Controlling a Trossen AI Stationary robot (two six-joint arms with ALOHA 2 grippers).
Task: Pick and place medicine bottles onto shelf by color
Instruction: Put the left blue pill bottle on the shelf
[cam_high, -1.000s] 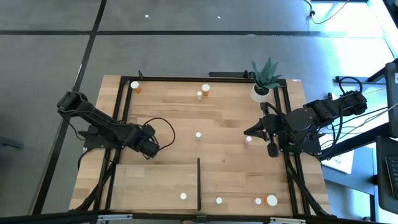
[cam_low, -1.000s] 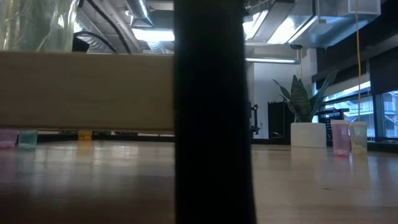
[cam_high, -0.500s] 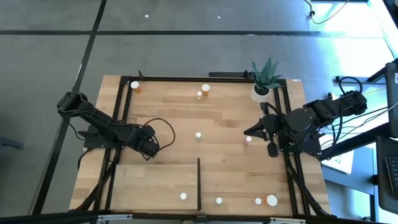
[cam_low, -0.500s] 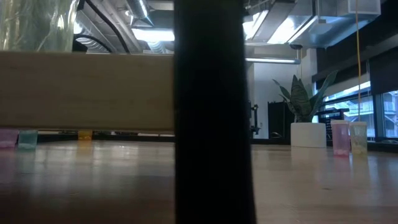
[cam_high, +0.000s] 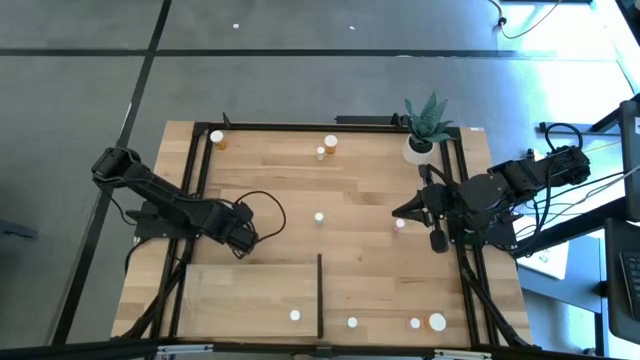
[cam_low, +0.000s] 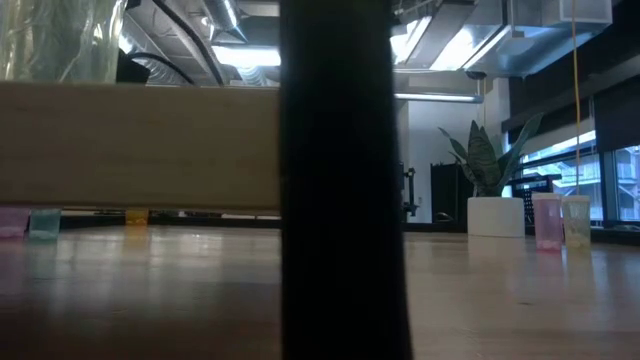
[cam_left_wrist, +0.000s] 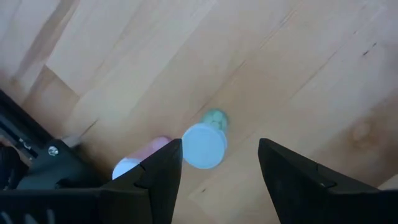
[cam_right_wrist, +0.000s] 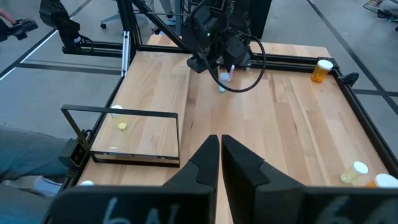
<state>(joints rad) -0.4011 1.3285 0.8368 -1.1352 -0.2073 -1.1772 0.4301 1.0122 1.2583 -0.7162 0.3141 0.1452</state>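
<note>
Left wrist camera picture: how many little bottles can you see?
2. A green bottle shows between the left gripper's open fingers. A pink bottle is right beside it, partly behind one finger. Others may be hidden under the gripper.

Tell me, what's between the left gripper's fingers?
A green bottle with a white cap stands between the left gripper's open fingers, shown in the left wrist view.
</note>
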